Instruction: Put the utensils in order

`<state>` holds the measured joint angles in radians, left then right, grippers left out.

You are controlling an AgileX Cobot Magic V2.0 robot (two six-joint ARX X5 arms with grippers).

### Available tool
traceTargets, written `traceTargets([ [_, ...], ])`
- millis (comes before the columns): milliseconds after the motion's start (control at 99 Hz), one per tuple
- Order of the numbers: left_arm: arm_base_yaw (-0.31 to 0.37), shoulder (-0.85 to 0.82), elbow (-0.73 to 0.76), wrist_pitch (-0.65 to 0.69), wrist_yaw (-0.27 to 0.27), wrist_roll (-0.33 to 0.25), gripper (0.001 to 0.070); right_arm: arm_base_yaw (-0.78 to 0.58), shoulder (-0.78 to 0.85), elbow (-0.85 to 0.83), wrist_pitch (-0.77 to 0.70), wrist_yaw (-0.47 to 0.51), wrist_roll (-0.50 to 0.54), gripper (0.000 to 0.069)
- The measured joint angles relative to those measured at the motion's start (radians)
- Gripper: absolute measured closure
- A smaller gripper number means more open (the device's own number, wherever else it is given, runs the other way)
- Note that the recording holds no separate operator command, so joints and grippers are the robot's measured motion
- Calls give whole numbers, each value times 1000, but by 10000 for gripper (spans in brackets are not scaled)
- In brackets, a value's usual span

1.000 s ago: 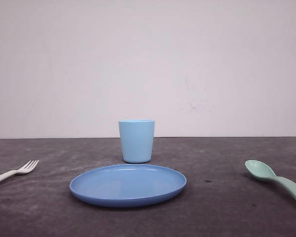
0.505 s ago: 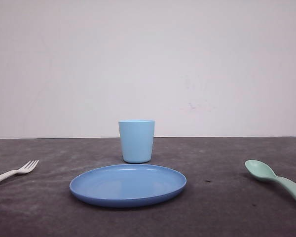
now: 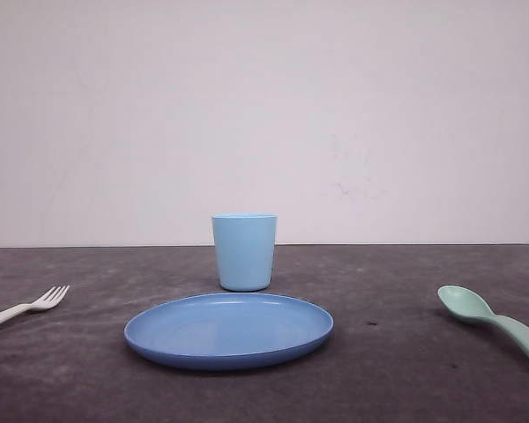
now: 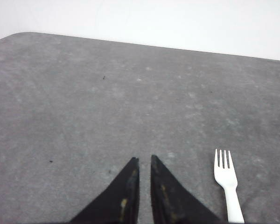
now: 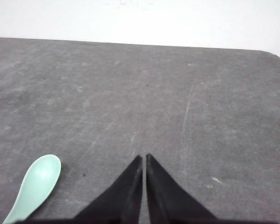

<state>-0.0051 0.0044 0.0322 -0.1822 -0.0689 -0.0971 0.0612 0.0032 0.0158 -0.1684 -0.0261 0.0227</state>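
Fork [image 3: 28, 307] far left, spoon [image 3: 496, 322] far right

Count on the tabletop [image 3: 406, 370]:
- 1 white fork [image 3: 26, 307], four tines, at the left edge; the left wrist view [image 4: 227, 179] shows the same one.
- 1 mint-green spoon [image 3: 494, 323], at the right edge; the same one shows in the right wrist view [image 5: 35, 185].
- 1 light blue cup [image 3: 244, 252], upright, mid-table toward the far edge.
- 1 round blue plate [image 3: 228, 330], mid-table, on the near side of the cup.

Total: 2 utensils, 2 dishes, 4 items.
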Motion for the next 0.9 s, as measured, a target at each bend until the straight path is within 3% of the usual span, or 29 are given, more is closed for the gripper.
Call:
traceTargets([
  [596, 0, 0, 0, 0, 0, 0, 691, 0, 0, 0, 0, 0, 1, 677],
  [899, 0, 0, 0, 0, 0, 0, 691, 0, 0, 0, 0, -3, 58, 677],
])
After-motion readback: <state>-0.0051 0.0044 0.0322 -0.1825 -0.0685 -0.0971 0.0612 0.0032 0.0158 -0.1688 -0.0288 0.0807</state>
